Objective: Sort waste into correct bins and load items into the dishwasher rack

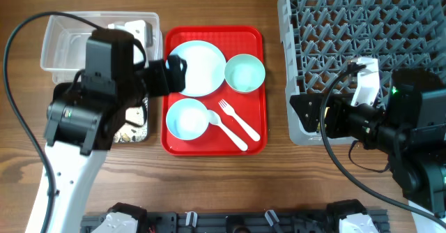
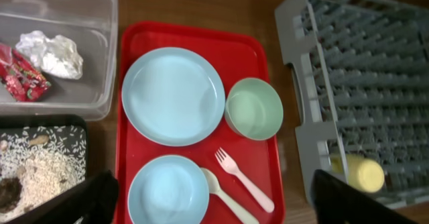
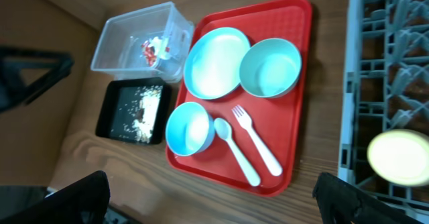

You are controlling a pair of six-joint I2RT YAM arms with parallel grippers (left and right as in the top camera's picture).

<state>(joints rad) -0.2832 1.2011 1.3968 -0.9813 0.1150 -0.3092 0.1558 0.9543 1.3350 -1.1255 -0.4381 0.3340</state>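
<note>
The red wrapper (image 2: 23, 73) and white tissue (image 2: 52, 53) lie in the clear tub (image 1: 59, 41). Beige food scraps (image 2: 33, 163) lie in the black tray (image 2: 67, 127). The blue plate (image 1: 197, 68), green bowl (image 1: 244, 73), blue bowl (image 1: 187, 118), fork (image 1: 238, 119) and spoon (image 1: 226, 130) sit on the red tray (image 1: 254, 38). The yellow-green cup (image 2: 358, 172) stands in the grey rack (image 1: 362, 24). My left gripper (image 2: 214, 197) is open and empty above the tray's left side. My right gripper (image 3: 214, 197) is open and empty by the rack's front left corner.
The clear tub stands at the back left with the black tray in front of it, partly under my left arm. A strip of bare wood lies between the red tray and the rack. The right arm covers the rack's front right part.
</note>
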